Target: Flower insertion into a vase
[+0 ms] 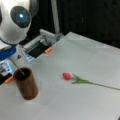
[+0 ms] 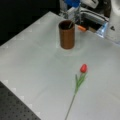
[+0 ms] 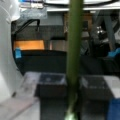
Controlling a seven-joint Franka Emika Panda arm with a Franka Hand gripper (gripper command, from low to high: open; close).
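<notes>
The dark brown cylindrical vase (image 1: 26, 84) (image 2: 66, 35) stands upright on the white table in both front views. A thin green flower stem (image 1: 18, 67) (image 2: 71, 24) slants from the vase's mouth up to my gripper (image 1: 10, 57), which sits above and to the left of the vase, mostly hidden behind the white arm and its blue part. In the wrist view this stem (image 3: 73, 57) runs straight up the middle, very close; its flower head is hidden. A second flower, a red tulip (image 1: 66, 75) (image 2: 83, 68) with a long green stem, lies flat on the table, away from the vase.
The white arm body (image 1: 15, 20) looms over the vase. Behind the table's edge sit metal mounts and orange tabs (image 1: 47, 50) (image 2: 82, 28). A dark perforated board (image 2: 15, 107) borders the table at a front view's bottom left.
</notes>
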